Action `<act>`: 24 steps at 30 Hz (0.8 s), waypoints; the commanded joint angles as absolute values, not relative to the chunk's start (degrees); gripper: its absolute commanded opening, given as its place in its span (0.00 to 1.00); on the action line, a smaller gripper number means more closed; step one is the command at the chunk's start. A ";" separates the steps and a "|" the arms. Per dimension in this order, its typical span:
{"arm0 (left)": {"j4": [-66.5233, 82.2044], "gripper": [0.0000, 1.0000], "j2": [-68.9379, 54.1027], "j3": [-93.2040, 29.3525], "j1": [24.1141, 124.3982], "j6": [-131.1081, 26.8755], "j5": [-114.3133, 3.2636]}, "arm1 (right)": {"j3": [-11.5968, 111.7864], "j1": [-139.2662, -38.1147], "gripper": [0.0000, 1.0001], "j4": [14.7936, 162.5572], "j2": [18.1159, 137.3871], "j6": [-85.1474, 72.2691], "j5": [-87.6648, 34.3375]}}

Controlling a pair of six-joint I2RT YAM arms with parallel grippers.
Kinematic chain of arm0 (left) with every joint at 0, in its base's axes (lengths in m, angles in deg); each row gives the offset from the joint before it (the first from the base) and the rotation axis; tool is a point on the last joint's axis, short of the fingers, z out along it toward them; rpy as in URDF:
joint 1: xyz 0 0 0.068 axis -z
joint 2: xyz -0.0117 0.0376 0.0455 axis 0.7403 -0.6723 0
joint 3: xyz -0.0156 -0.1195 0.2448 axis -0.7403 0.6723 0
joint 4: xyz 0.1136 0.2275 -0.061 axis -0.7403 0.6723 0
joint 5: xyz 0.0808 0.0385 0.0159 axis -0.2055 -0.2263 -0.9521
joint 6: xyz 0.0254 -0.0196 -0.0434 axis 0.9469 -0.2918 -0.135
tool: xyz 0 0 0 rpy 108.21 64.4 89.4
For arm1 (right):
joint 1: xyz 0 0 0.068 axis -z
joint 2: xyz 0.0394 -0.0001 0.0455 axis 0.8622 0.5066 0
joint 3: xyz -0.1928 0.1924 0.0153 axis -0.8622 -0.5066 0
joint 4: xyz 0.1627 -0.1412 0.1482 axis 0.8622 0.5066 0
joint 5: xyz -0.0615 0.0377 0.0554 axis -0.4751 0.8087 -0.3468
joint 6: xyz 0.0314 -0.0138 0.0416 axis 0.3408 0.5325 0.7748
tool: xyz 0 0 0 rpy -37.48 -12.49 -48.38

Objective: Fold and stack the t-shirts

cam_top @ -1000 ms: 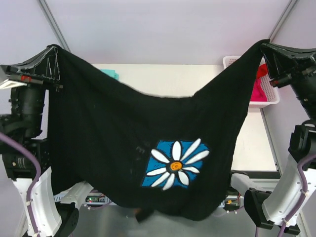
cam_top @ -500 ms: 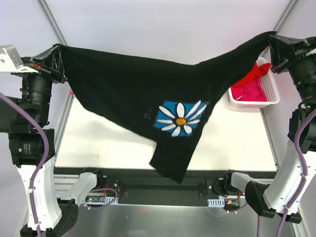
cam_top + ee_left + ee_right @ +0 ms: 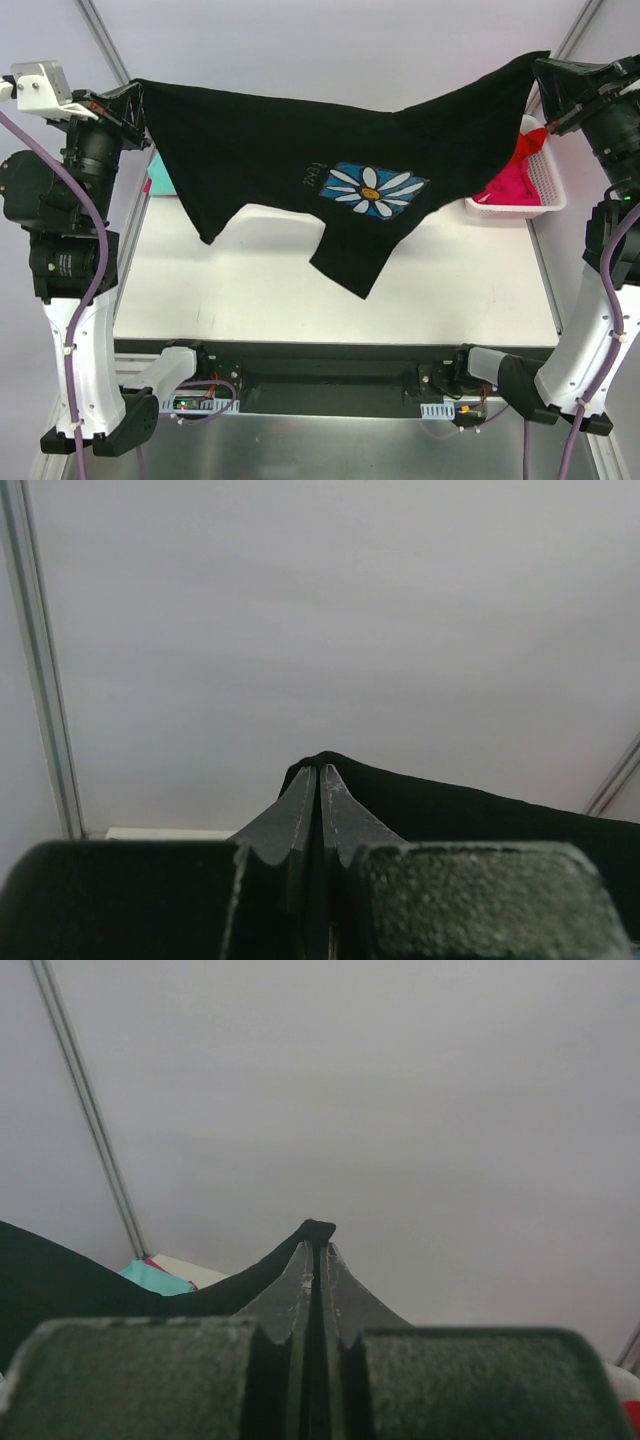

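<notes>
Your counter [image 3: 250, 300] is a plain white top. Pale grey walls stand behind it, and slim metal frame bars run up at either side. A white slotted basket [image 3: 550, 195] sits at its far right edge, with the pink and red shirts [image 3: 508, 185] heaped inside. A sliver of the teal shirt [image 3: 151, 186] shows at the far left, mostly hidden beside the left arm.

The black t-shirt [image 3: 270, 150] hangs in the air over the far half of the counter, stretched between your two claws. Its long axis runs left to right across the counter, and the top edge dips a little in the middle. The flower print [image 3: 372, 188] faces the overhead camera, right of centre. Two loose ends droop toward the near edge, the longer one just below the print.

Your left claw [image 3: 319, 775] is pinched fully together on the shirt's left corner. Your right claw [image 3: 317, 1250] is clamped the same way on the right corner.
</notes>
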State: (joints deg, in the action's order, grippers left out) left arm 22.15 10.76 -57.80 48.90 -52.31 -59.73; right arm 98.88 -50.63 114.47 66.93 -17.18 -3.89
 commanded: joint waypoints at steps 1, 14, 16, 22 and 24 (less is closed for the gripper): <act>19.26 0.00 14.19 -59.34 48.90 -54.24 -58.08 | 97.87 -49.98 0.01 106.98 62.69 -11.69 -0.21; 29.19 0.00 27.72 -49.17 48.99 -55.57 -61.67 | 107.26 -49.98 0.00 102.76 62.50 -4.55 -0.46; 29.72 0.00 30.18 -47.65 48.90 -54.69 -62.81 | 107.70 -49.98 0.00 102.49 63.20 -3.68 -0.38; 33.50 0.00 29.67 -50.90 48.99 -52.49 -63.44 | 108.67 -49.98 0.00 99.77 65.57 0.28 1.20; 33.94 0.00 29.67 -50.90 48.90 -53.01 -63.44 | 108.67 -49.98 0.00 98.98 66.10 0.81 1.03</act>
